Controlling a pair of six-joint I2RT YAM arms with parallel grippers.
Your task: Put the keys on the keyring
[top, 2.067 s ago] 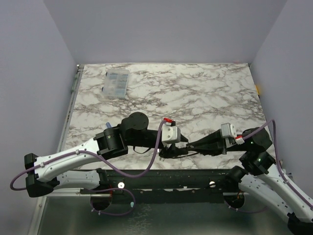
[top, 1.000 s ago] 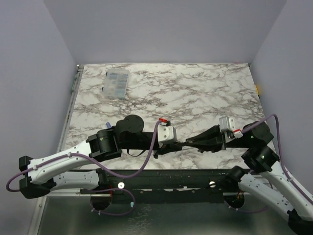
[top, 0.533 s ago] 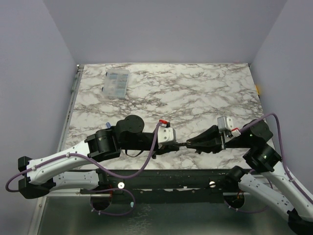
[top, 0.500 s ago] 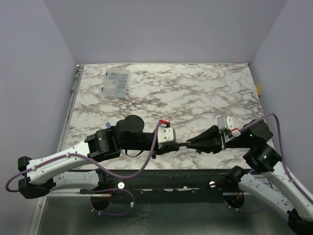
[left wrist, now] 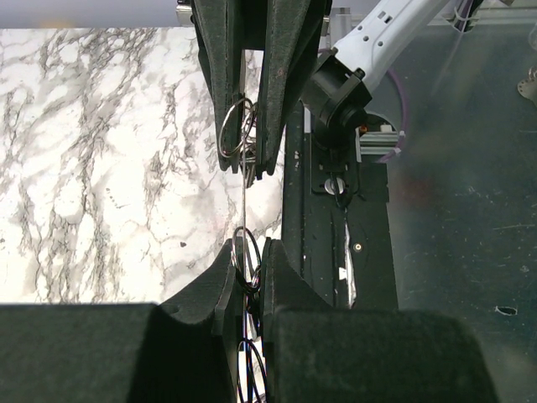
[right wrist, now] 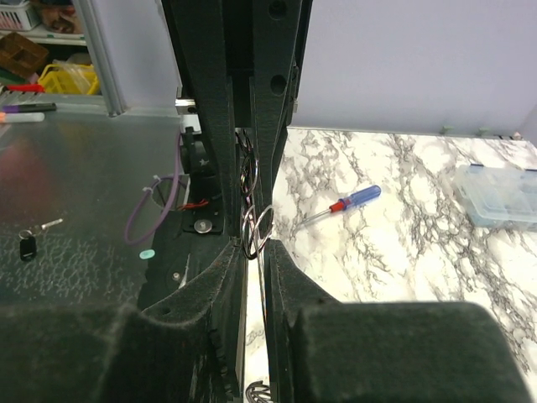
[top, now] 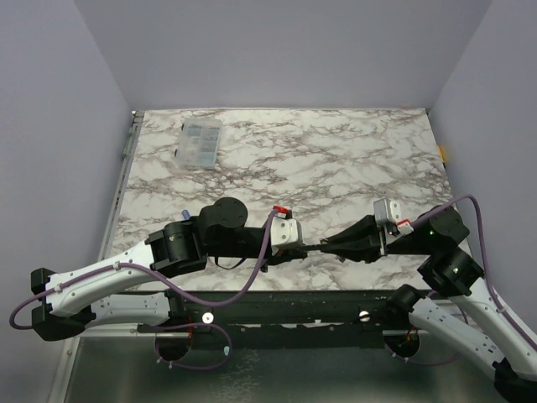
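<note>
Over the near edge of the marbled table (top: 352, 159), the left gripper (top: 305, 247) and right gripper (top: 324, 245) are met tip to tip. A dark wire loop (left wrist: 246, 256) is pinched narrowly by the left gripper, and the metal ring of the keyring (right wrist: 256, 228) is nipped by the right. Farther back, a clear compartment box (top: 200, 143) is set before lilac walls (top: 285, 50)

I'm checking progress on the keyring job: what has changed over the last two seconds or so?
Both arms shifted: the left claw, meeting the right claw tip to tip, moved slightly to the left, and the left elbow drew back leftward. The left claw closed on the small ring. Unchanged: the right stays shut on the metal ring, and the clear box sits put.
</note>
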